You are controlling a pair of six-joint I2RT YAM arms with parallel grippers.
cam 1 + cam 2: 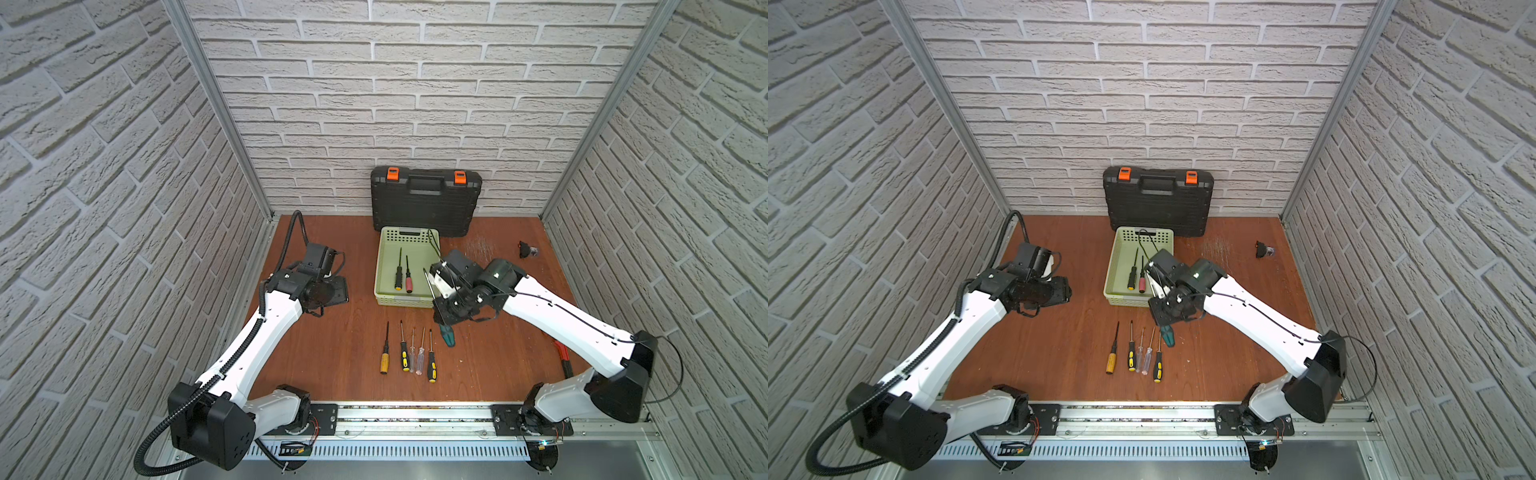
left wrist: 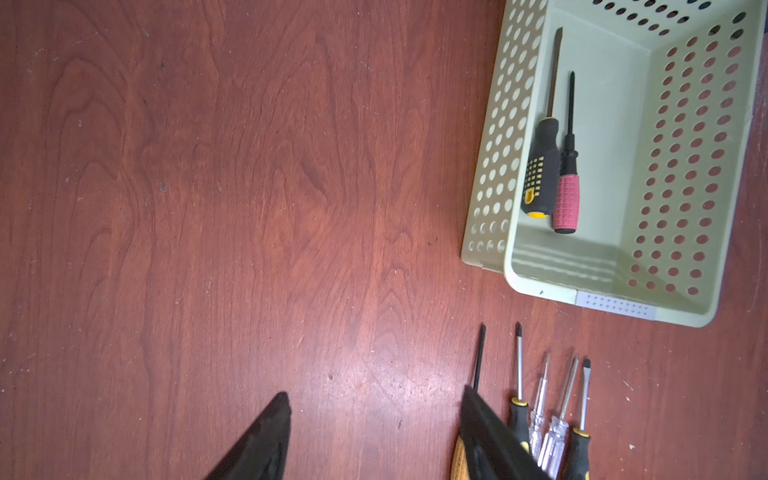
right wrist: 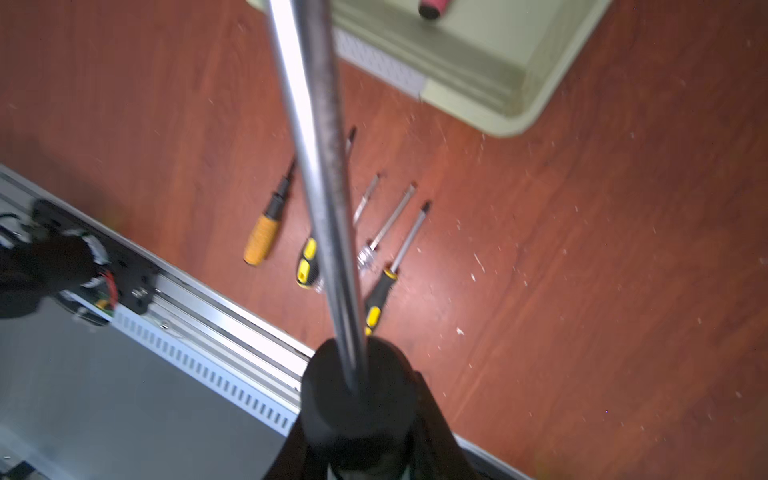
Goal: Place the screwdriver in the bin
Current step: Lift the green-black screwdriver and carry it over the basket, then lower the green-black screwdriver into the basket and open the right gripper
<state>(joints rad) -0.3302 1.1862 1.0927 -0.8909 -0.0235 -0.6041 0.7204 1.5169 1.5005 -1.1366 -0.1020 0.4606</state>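
My right gripper (image 1: 442, 322) (image 3: 357, 415) is shut on a screwdriver (image 1: 449, 337) with a teal and black handle, held above the table just in front of the bin's near right corner. In the right wrist view its steel shaft (image 3: 324, 166) points up past the camera. The bin (image 1: 384, 249) (image 1: 1115, 257) (image 2: 511, 257) is a pale green perforated basket holding a black-and-yellow screwdriver (image 1: 399, 276) and a red-handled one (image 1: 409, 283). My left gripper (image 1: 334, 291) (image 2: 376, 403) hovers open over bare table to the left of the bin, nothing between its fingers.
Several more screwdrivers (image 1: 405, 353) lie in a row on the wooden table in front of the bin. A black tool case (image 1: 426, 203) with orange latches leans on the back wall. A red tool with a black handle and a small black part (image 1: 527, 249) lie at the right.
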